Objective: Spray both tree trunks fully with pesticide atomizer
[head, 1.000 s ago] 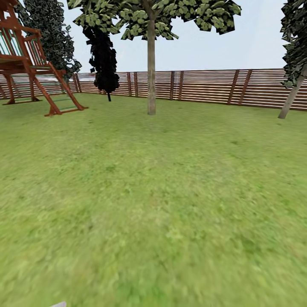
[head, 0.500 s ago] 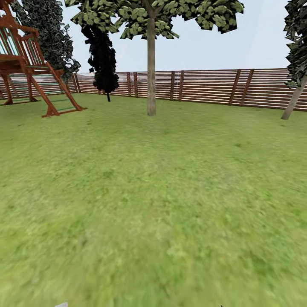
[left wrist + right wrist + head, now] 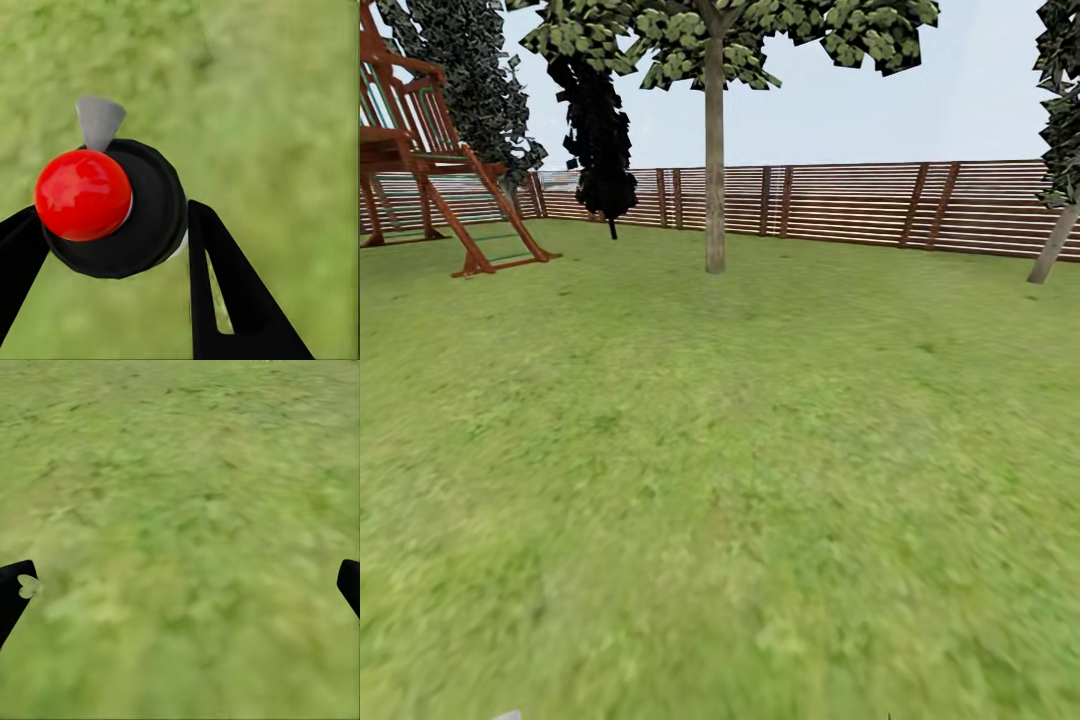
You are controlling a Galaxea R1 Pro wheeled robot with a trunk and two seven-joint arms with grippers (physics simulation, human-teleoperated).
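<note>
Left hand (image 3: 112, 247) was clamped on the pesticide atomizer (image 3: 112, 206): black fingers (image 3: 225, 292) pressed against both sides of its round black body, seen from above in the left wrist view. Atomizer carried a glossy red cap (image 3: 82, 193) and a grey nozzle tab (image 3: 100, 120) projecting from the body's edge. It hung above the blurred green floor (image 3: 285, 112), clear of the grass.

Right hand (image 3: 180, 585) was spread wide, with nothing between its fingertips (image 3: 13, 592); only the dark tips showed at the two edges of the right wrist view, over bare grass.

Head view: tree (image 3: 715, 40) stood ahead, well apart from the robot, its straight grey-tan tree trunk (image 3: 714, 170) upright just in front of the brown slat fence (image 3: 840, 205). No white specks could be made out on the trunk at that range. Red-brown wooden play frame (image 3: 430, 160) stood at the left, a dark columnar tree (image 3: 598, 130) between it and the trunk. A thin leaning trunk (image 3: 1055, 245) showed at the right edge
</note>
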